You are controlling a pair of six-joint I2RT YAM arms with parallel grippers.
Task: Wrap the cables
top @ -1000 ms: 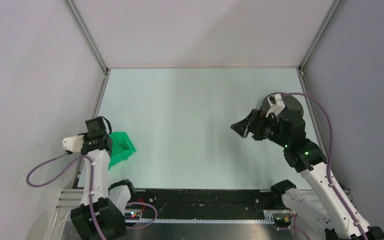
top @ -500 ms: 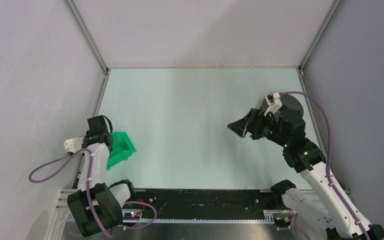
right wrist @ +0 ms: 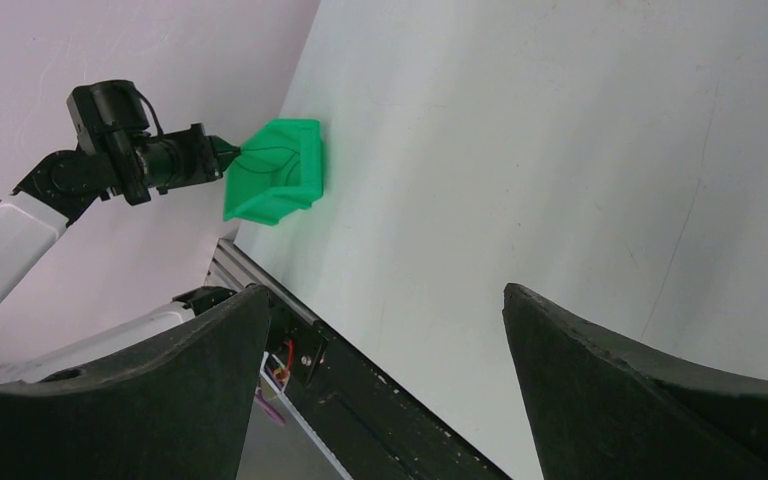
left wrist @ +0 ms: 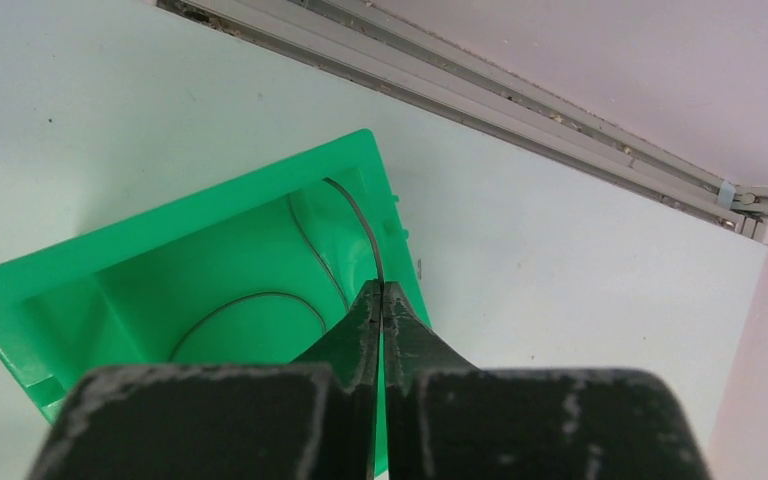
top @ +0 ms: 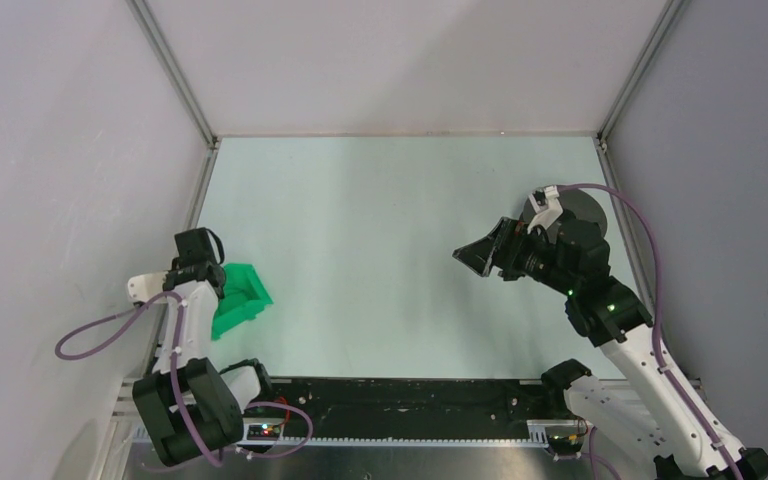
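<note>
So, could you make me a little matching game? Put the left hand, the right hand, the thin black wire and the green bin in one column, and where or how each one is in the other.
Things
1. left hand
2. right hand
3. thin black wire
4. green bin

Place or state
A. wide open, above the table
B. sits at the table's left edge
C. curls inside the bin, one stretch pinched
D. shut tight, over the bin

Pairs: 1-D, 2-A, 3-C, 4-B
</note>
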